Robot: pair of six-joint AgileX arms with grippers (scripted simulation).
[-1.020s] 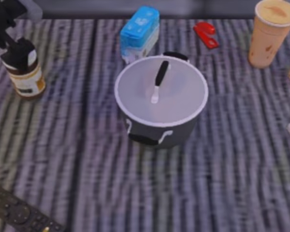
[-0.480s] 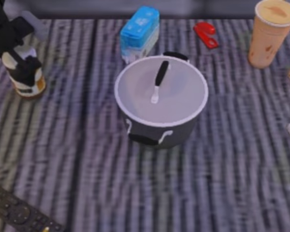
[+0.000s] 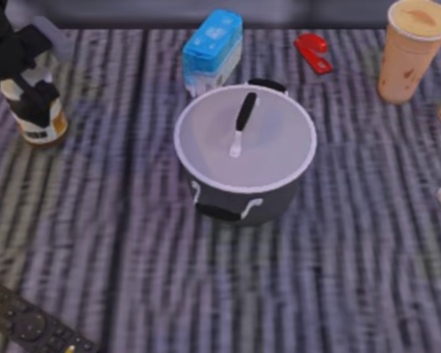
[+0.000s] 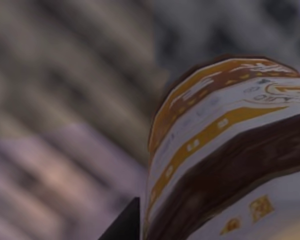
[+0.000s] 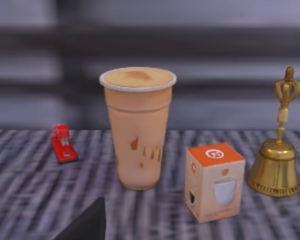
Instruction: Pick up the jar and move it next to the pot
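The jar (image 3: 42, 121), white-lidded with dark brown contents and a white-and-yellow label, stands at the table's far left. My left gripper (image 3: 29, 77) comes down over it, with one black finger on each side of its top, shut on the jar. In the left wrist view the jar (image 4: 225, 150) fills the lower right of the picture, with one fingertip (image 4: 127, 225) against its side. The pot (image 3: 279, 198), dark grey with a pale white-rimmed lid, sits at the table's middle, well to the right of the jar. My right gripper is outside the top view; one fingertip (image 5: 90, 222) shows, nothing beside it.
A blue packet (image 3: 213, 48) lies behind the pot, a red stapler (image 3: 313, 53) to its right. A tall tan cup (image 3: 413, 48), an orange box (image 5: 215, 182) and a brass bell (image 5: 276, 165) stand at the far right. A remote (image 3: 29, 323) lies at the near left corner.
The left gripper's fingers have turned and settled on both sides of the jar's top. The jar has shifted slightly toward the far edge since half a second ago.
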